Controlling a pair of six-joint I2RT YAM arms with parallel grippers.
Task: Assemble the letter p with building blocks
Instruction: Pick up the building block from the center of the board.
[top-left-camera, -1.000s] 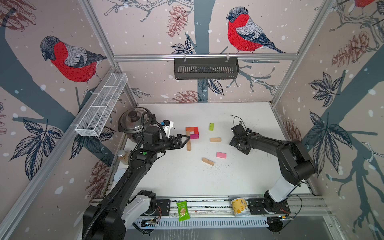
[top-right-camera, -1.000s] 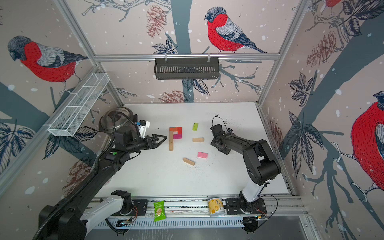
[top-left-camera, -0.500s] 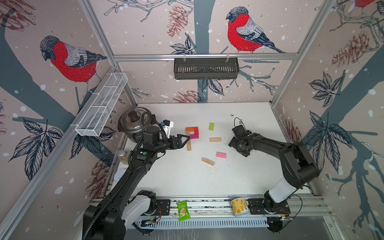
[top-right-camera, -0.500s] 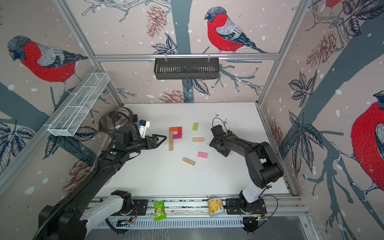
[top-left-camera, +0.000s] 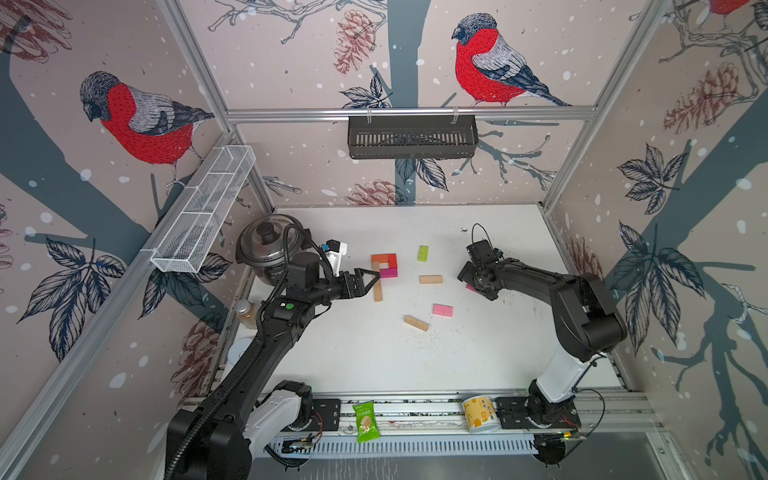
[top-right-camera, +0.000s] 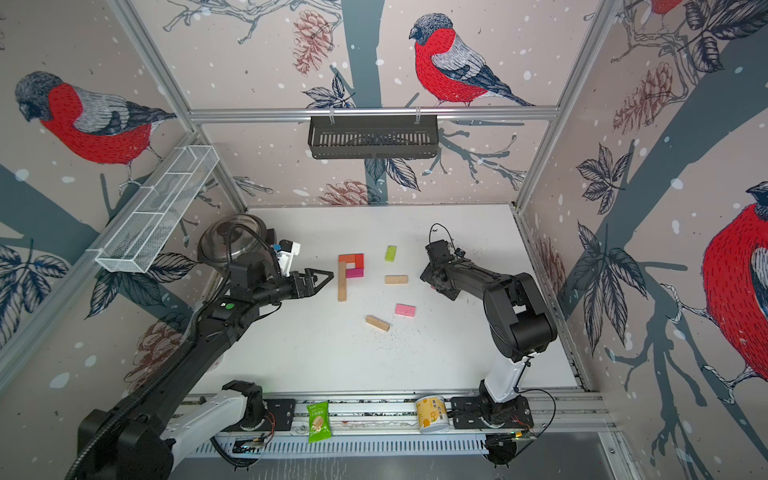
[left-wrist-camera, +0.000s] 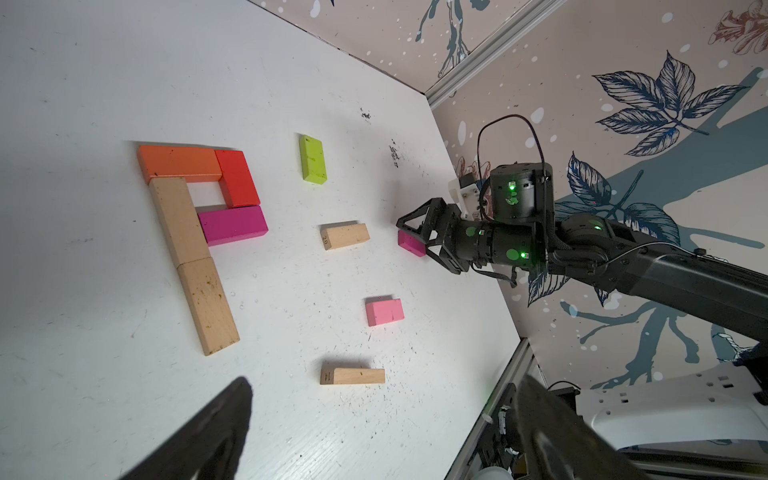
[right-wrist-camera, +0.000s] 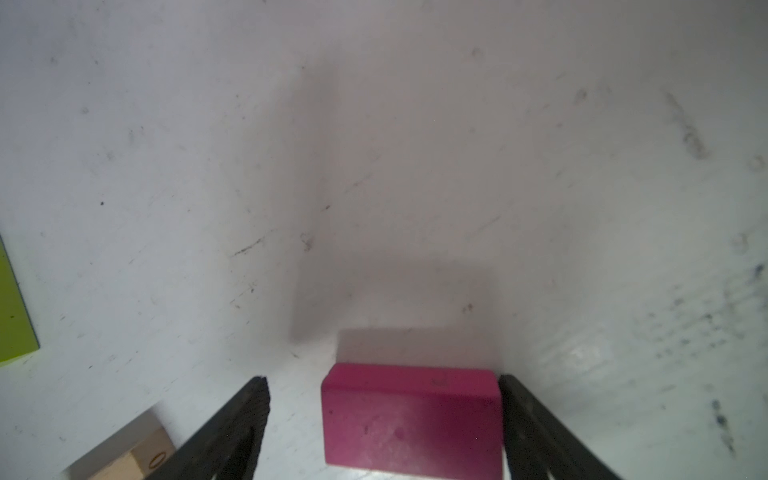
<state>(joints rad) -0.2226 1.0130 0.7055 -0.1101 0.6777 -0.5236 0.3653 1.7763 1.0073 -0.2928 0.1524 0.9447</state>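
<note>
Jaws of right gripper (right-wrist-camera: 382, 380) straddle magenta block (right-wrist-camera: 411, 419)

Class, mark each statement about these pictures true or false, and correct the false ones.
1. The letter p has a stem of two tan blocks end to end. True.
2. The lime-green block forms part of the loop. False: it lies alone, apart from the loop.
3. The right claw stands open around a magenta block. True.
4. The left claw grips the pink block. False: it is open and empty; the pink block lies on the table.
</note>
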